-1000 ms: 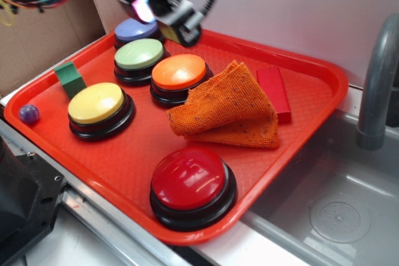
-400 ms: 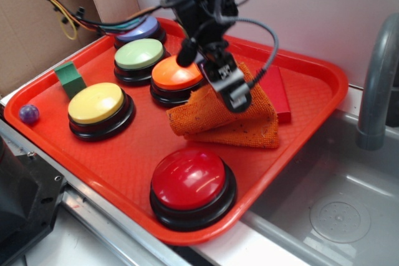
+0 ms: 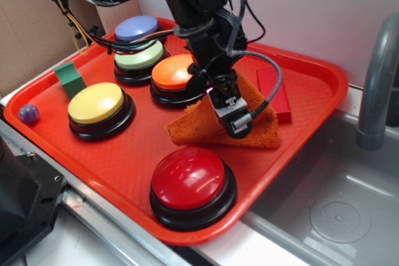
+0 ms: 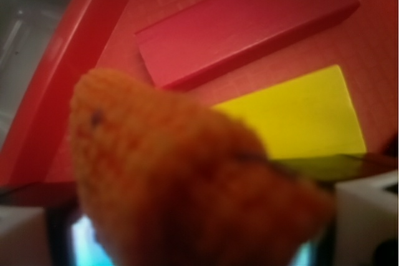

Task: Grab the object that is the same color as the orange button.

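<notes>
Exterior: the pincer [image 3: 225, 111] has dropped from above the orange button [image 3: 176, 71] onto the orange cloth [image 3: 194, 126], which lies just right of that button on the red tray [image 3: 318, 70]. The cloth's top fold now looks bunched up under the pincer. Red block [image 3: 274, 93] just beyond the cloth.

Wrist: blurred orange cloth [image 4: 181, 197] fills the lower frame between the white fingers [image 4: 368, 216]; red block [image 4: 249, 26] and a yellow patch [image 4: 299, 116] beyond. Pincer looks clamped on the cloth. Judgement: grasp made, lift remains.
</notes>
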Tool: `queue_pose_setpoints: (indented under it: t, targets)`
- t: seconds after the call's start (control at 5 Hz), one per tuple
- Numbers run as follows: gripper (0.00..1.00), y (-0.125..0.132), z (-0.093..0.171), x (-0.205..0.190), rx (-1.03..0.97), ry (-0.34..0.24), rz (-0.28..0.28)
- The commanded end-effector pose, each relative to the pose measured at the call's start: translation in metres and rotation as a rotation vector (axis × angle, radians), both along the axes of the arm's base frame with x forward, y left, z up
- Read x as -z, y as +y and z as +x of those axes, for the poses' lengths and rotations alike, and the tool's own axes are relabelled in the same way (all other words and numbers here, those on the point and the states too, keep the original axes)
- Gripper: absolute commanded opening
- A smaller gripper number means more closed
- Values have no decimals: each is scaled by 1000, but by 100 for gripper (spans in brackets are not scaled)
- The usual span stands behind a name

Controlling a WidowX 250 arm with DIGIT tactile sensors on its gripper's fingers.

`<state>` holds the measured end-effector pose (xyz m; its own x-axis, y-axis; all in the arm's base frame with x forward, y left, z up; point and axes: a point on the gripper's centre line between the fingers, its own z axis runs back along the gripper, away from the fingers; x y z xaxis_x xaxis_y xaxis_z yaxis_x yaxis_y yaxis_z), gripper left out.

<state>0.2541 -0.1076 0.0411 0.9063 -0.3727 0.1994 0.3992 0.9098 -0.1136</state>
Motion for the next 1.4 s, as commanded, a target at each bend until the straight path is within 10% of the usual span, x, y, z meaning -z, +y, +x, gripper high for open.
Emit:
queue_pose_setpoints:
  t: [0.0,1.2]
  targets:
    - [0,-5,-7,-37,-115,-88,-3]
    - [0,91,-96,-134,-705,-160,13]
